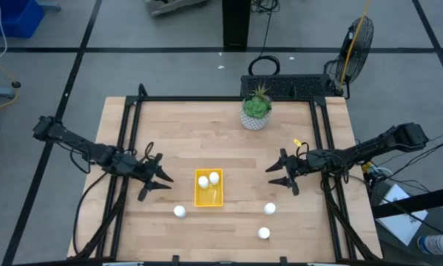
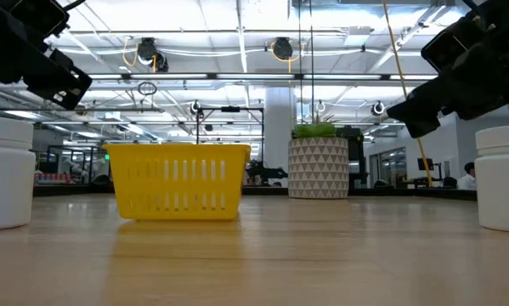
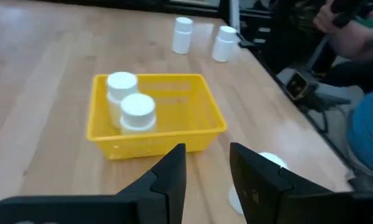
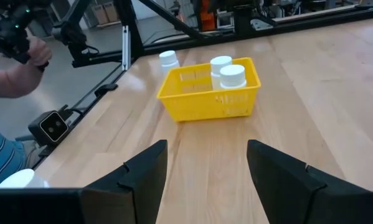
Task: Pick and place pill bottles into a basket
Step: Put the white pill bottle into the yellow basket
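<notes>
Two small white cylindrical capped pill bottles (image 1: 208, 179) stand upright, side by side, in the shallow bright yellow rectangular plastic basket (image 1: 208, 197), at its end toward the white patterned plant pot (image 1: 256, 119). Three more bottles (image 1: 180, 211) remain on the wooden table (image 1: 184, 133), near the basket's other end. Left gripper (image 1: 162, 181) hovers beside the basket, jaws spread, empty, apparently ready to fetch. Right gripper (image 1: 278, 174) hovers opposite, jaws likewise spread.

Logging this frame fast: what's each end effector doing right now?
Left end effector: open, holding nothing, left of the basket.
Right end effector: open, holding nothing, right of the basket.
</notes>
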Action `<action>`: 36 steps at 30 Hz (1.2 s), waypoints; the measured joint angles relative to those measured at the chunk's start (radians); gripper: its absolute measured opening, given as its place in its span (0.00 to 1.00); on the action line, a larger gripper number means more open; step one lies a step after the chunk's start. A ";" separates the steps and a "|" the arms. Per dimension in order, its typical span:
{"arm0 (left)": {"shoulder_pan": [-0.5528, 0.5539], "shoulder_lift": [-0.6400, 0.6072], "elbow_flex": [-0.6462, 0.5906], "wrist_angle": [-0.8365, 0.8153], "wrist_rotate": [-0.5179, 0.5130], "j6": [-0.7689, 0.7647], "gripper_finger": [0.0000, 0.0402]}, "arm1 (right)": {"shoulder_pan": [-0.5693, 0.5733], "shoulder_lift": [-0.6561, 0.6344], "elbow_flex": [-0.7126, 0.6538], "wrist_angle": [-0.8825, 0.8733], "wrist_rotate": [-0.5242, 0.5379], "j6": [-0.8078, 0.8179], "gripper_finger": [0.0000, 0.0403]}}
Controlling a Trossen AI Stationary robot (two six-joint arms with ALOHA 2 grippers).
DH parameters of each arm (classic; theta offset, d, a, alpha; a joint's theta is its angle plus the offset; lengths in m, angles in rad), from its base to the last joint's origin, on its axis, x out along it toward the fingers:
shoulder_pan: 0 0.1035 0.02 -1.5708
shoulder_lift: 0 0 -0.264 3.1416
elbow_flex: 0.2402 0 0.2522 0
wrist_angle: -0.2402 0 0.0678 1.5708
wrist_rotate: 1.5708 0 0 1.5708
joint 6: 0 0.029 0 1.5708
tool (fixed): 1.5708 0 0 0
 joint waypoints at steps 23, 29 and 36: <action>-0.126 0.502 0.408 -0.265 0.000 -0.037 0.53 | -0.002 0.001 0.002 -0.022 0.075 -0.008 0.53; -0.192 0.615 0.451 -0.286 -0.036 -0.052 0.54 | -0.002 0.001 0.002 -0.035 0.075 -0.008 0.53; -0.260 0.655 0.468 -0.273 -0.104 -0.076 0.55 | -0.002 0.001 0.002 -0.038 0.075 -0.002 0.53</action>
